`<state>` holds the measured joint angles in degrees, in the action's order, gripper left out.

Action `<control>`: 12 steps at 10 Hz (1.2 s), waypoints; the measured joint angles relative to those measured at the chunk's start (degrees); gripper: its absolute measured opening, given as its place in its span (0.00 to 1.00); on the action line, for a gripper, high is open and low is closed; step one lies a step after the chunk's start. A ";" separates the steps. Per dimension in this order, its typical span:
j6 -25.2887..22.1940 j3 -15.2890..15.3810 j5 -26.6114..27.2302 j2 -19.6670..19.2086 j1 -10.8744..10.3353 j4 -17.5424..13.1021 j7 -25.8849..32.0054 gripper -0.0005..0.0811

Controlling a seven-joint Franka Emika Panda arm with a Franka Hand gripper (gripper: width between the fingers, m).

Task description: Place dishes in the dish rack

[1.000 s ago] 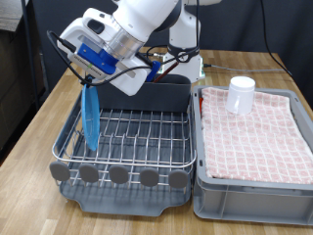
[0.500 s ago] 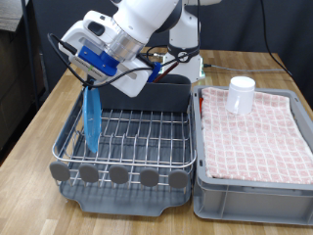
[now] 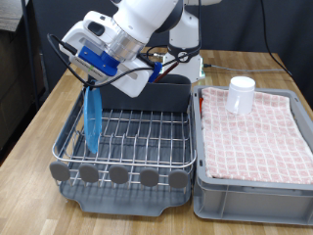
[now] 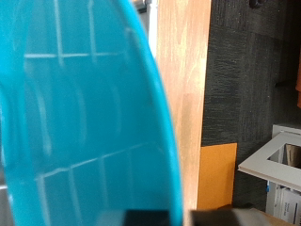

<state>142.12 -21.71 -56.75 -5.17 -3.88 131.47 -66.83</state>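
Note:
The light-blue plate (image 3: 90, 119) stands on edge in the wire dish rack (image 3: 137, 137) at the exterior view's left. My gripper (image 3: 91, 82) is at the plate's top rim, shut on it. In the wrist view the plate (image 4: 75, 122) fills most of the frame, with the rack wires showing through it; a dark fingertip (image 4: 150, 217) shows at the frame's lower edge. The small white cup (image 3: 241, 95) stands upside down on the pink checked cloth of the grey bin (image 3: 256, 186) at the right. The wooden spoon is not in view.
The rack's grey caddy (image 3: 156, 95) stands at its far side, round grey discs (image 3: 119, 175) along its front. The wooden table (image 3: 39, 127) extends left of the rack. A black curtain hangs behind the table.

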 joint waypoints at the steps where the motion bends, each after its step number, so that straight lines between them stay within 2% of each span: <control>1: 0.13 0.06 0.41 0.00 -0.01 0.03 0.00 0.03; 2: 0.14 0.10 0.52 0.00 -0.03 0.05 0.00 0.25; 3: 0.14 0.12 0.54 0.00 -0.04 0.09 0.00 0.25; 5: 0.14 0.15 0.57 0.00 -0.05 0.13 0.00 0.67; 6: 0.14 0.16 0.59 0.00 -0.06 0.13 0.00 0.67; 7: 0.14 0.17 0.62 0.00 -0.06 0.13 0.00 0.91; 8: 0.14 0.17 0.67 0.00 -0.06 0.13 0.00 0.91; 9: 0.14 0.17 0.73 0.00 -0.06 0.13 0.00 0.97; 12: 0.14 0.26 0.87 0.00 -0.07 0.13 0.00 0.98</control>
<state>142.26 -21.46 -55.88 -5.17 -3.94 131.60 -66.83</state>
